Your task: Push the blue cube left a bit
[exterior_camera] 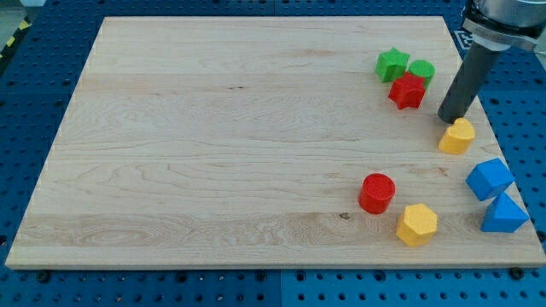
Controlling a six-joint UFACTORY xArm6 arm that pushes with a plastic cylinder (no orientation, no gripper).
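My tip (450,118) sits right above the small yellow block (457,136), which lies between it and the blue cube (489,178) at lower right.

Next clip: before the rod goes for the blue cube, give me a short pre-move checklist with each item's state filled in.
1. Blue cube in view, flat on the board: ok.
2. My tip at the cube's right side, ready to push left: not ok; it sits above the cube, just above the small yellow block.
3. Route round to the cube's right: not ok; the cube is close to the board's right edge and the blue triangle touches its lower side.
4. Board left of the cube free: ok; red cylinder and yellow hexagon lie lower.
5. Tip touching the small yellow block: cannot tell.
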